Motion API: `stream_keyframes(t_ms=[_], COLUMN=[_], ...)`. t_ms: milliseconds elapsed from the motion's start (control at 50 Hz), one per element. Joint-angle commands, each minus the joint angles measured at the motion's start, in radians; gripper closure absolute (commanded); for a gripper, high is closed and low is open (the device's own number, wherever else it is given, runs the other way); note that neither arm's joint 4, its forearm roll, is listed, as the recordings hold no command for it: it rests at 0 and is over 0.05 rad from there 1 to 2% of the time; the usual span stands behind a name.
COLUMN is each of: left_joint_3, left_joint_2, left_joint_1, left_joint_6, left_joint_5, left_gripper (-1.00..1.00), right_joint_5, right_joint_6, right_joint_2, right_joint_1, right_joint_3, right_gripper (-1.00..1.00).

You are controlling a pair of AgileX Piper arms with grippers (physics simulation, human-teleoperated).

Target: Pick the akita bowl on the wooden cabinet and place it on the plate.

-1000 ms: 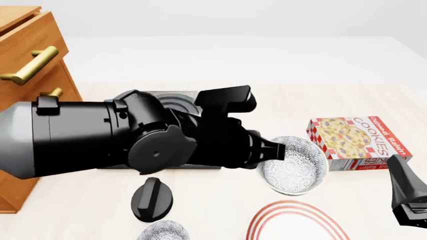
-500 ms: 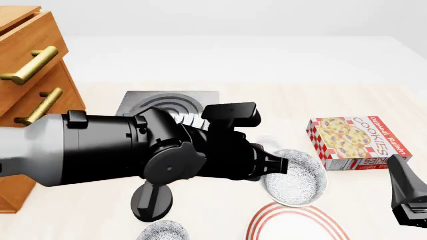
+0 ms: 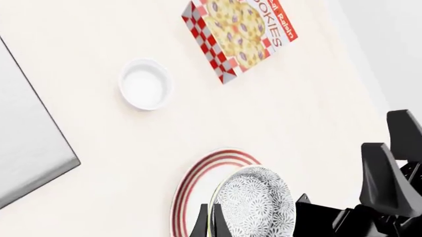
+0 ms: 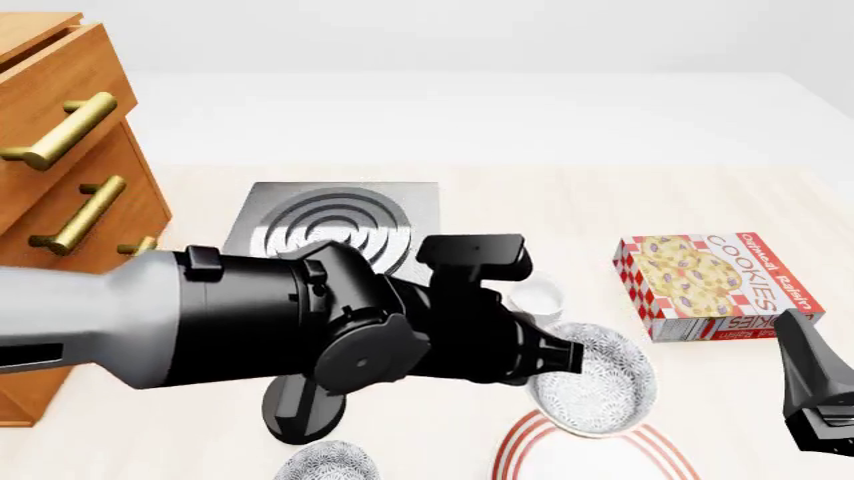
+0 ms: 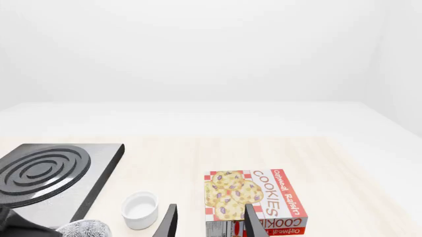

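Note:
My left gripper (image 4: pixel 566 356) is shut on the rim of the akita bowl (image 4: pixel 599 383), a white-grey speckled bowl held tilted above the far edge of the plate (image 4: pixel 523 443). The plate's red rings show at the bottom of the front view. In the left wrist view the bowl (image 3: pixel 254 202) hangs over the plate (image 3: pixel 197 178), with the left gripper (image 3: pixel 208 220) pinching its rim. The wooden cabinet (image 4: pixel 60 130) stands at the far left. My right gripper (image 5: pixel 209 224) is open and holds nothing, low at the right edge (image 4: pixel 814 395).
A grey stove plate (image 4: pixel 334 226) lies behind the left arm. A small white ramekin (image 4: pixel 537 294) and a cookies box (image 4: pixel 714 284) sit beyond the plate. A second speckled bowl (image 4: pixel 328 463) and a black knob (image 4: pixel 302 404) are near the front edge.
The left arm has carried the bowl nearer and lower, from beside the cookies box to over the plate's far rim. The stove plate and ramekin are now uncovered. The right arm is still.

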Motion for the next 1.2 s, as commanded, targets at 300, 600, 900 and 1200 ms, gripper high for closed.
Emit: stream_keyframes(t_ms=[300,600,900,1200], left_joint_3=[-0.002,0.004,0.003,-0.002], left_joint_2=[0.045,0.069,0.092,0.115], left_joint_1=[-0.022,-0.034,-0.035,-0.036], left_joint_6=[-0.020,-0.036,-0.046,-0.052], left_joint_5=[-0.033,-0.053,-0.067,-0.077], left_gripper=[1.00,1.00,1.00,1.00], right_joint_5=[0.000,0.000,0.000,0.000], right_joint_6=[0.000,0.000,0.000,0.000], right_joint_2=[0.000,0.000,0.000,0.000], right_joint_1=[0.000,0.000,0.000,0.000], right_joint_3=[0.000,0.000,0.000,0.000], right_gripper=[-1.00,-1.00,-1.00,-1.00])
